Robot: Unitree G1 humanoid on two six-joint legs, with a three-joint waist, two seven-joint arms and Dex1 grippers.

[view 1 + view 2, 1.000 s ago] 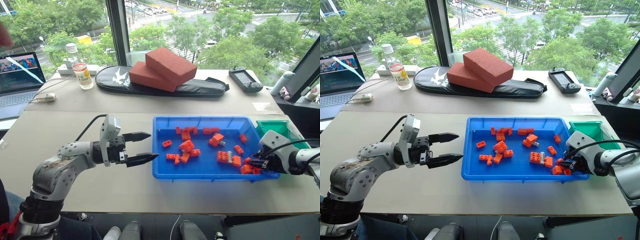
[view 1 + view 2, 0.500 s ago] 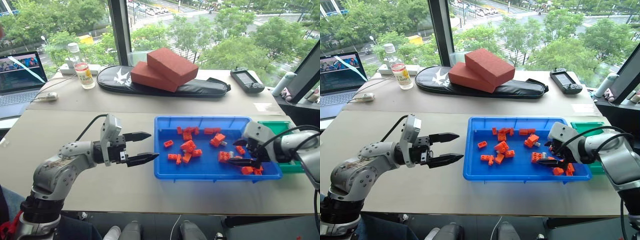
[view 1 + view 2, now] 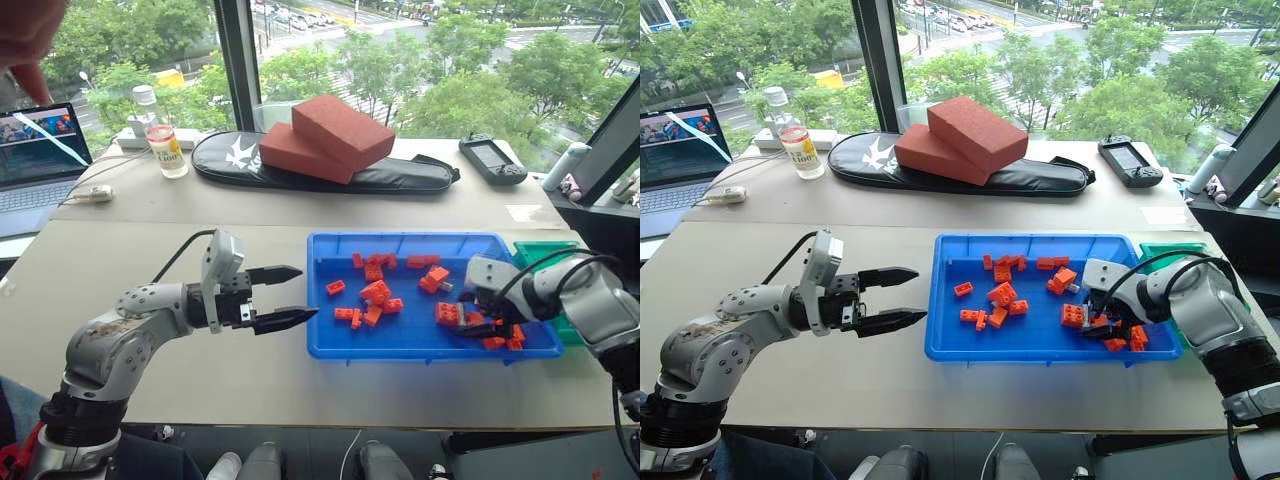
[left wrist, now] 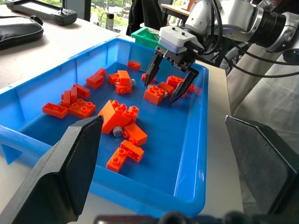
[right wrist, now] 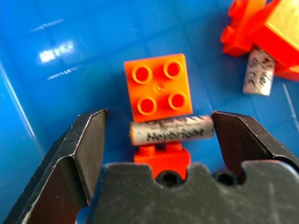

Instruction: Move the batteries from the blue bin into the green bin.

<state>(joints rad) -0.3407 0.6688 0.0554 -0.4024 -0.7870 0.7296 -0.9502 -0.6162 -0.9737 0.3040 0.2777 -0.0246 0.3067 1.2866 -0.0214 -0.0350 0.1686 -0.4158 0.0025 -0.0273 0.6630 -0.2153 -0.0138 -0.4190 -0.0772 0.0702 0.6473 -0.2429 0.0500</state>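
Observation:
The blue bin [image 3: 410,352] lies on the table and holds several orange bricks [image 3: 375,293]. My right gripper [image 3: 474,318] is open and reaches down into the bin's right part. Between its fingers lies one of the batteries [image 5: 171,130], a silvery cylinder against an orange brick [image 5: 158,87], and the right-hand finger is up against the battery's end. Another of the batteries [image 5: 258,74] lies half under a brick nearby. The green bin [image 3: 545,252] stands just right of the blue bin, behind my right arm. My left gripper [image 3: 305,292] is open and level over the table, left of the blue bin, and holds nothing.
At the back of the table are a laptop [image 3: 35,150], a bottle [image 3: 165,140], a black bag [image 3: 320,172] with two red-brown blocks [image 3: 335,135] on it, and a handheld controller [image 3: 492,158]. A person's hand [image 3: 30,40] shows at the top left.
My right gripper has moved from the bin's near right corner leftward and down into the bin, over the bricks. The left arm has stayed still. A person's hand has come in at top left.

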